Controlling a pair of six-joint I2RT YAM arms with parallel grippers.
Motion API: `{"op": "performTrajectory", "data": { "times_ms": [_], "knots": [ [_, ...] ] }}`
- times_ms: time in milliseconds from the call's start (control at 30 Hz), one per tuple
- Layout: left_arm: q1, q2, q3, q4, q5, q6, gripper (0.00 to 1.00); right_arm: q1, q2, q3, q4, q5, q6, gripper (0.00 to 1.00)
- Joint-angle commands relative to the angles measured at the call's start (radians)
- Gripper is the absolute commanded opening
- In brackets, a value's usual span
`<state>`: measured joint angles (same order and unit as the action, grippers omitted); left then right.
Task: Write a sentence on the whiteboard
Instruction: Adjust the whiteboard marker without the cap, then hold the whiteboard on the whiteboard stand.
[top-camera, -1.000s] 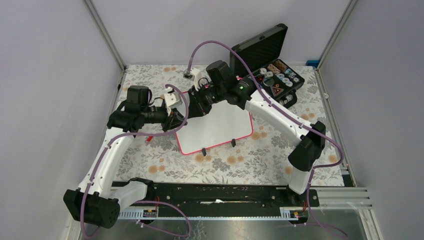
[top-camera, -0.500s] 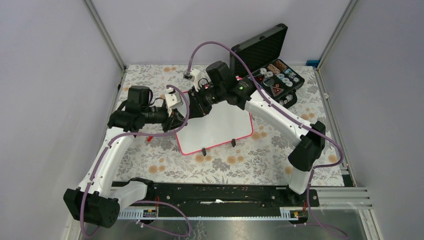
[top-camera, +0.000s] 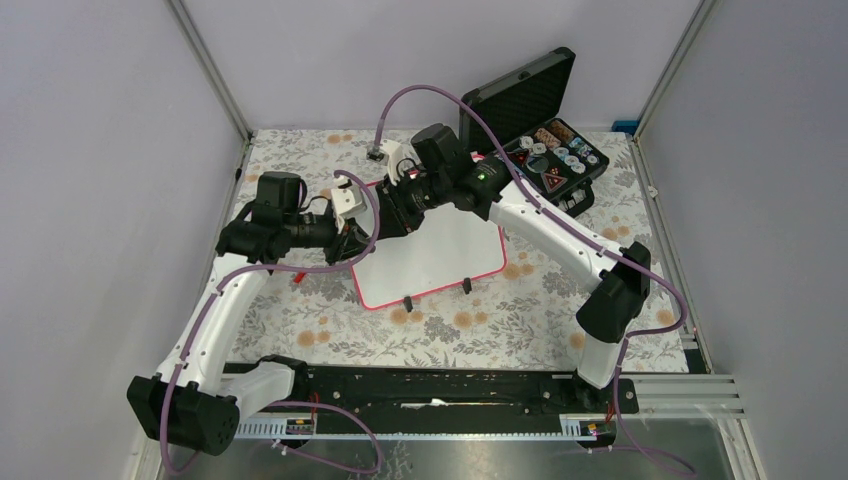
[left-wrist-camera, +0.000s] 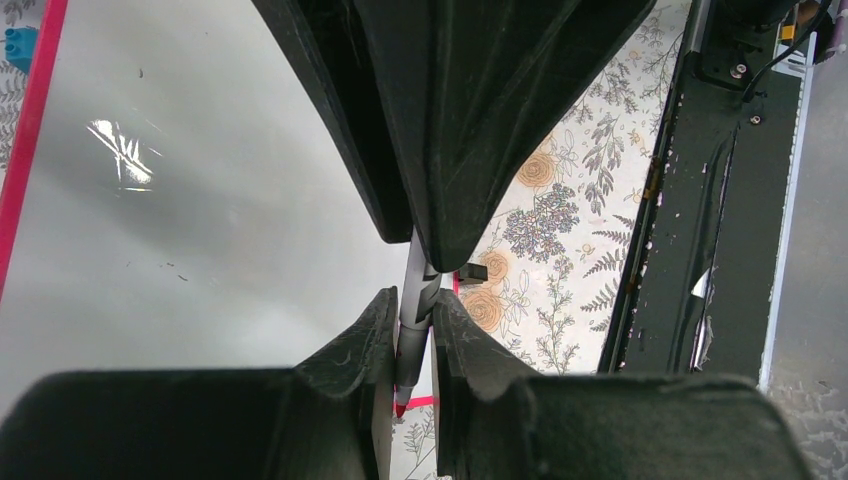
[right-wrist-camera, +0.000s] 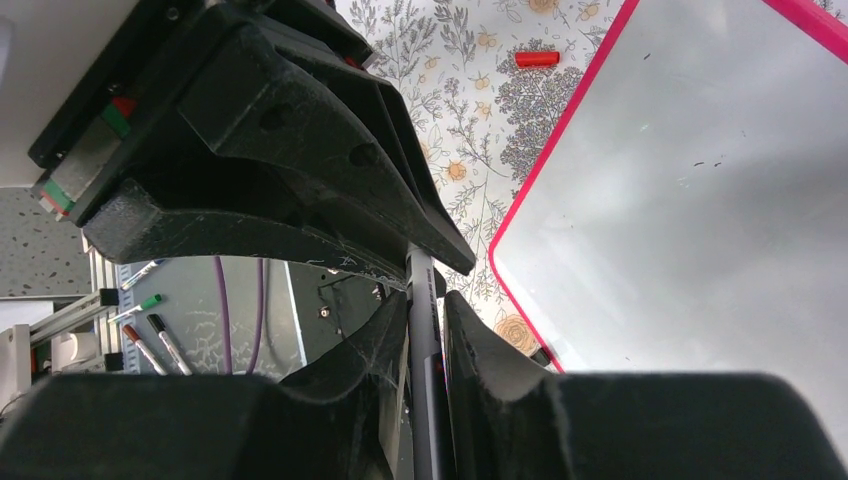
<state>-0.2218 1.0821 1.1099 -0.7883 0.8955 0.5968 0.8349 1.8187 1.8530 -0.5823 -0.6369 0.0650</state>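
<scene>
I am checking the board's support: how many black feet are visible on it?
2, both on the whiteboard's near edge: left foot, right foot. The far edge is partly hidden.

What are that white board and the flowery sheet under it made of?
The whiteboard looks like glossy coated board, maybe melamine or enamelled steel: it mirrors a light glare. Its red-pink frame seems plastic. The flowery table cover looks like matte printed cloth or vinyl; I cannot tell which.

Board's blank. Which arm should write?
Probably right. Both claws are shut on the grey red-tipped marker, but the left claw grips right by the tip at the edge of the glossy white red-framed whiteboard; the right claw holds barrel only.
</scene>
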Motion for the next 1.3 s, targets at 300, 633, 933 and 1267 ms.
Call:
{"op": "performTrajectory", "data": {
  "times_ms": [300,633,933,1267],
  "knots": [
    [-0.021,0.002,0.074,0.12,0.054,-0.006,0.0,0.057,0.001,0.007,-0.021,-0.025,0.004,0.03],
    [0.079,-0.034,0.083,0.083,0.108,-0.066,0.67,-0.005,-0.027,0.056,-0.058,0.027,-0.035,0.0],
    [0.459,-0.022,-0.027,0.486,0.428,-0.562,0.75,-0.068,-0.111,-0.026,0.026,0.054,-0.129,0.0],
    [0.495,0.094,-0.126,0.751,0.171,-0.851,0.71,-0.066,-0.095,-0.133,0.271,0.111,-0.112,0.0]
  ]
}}
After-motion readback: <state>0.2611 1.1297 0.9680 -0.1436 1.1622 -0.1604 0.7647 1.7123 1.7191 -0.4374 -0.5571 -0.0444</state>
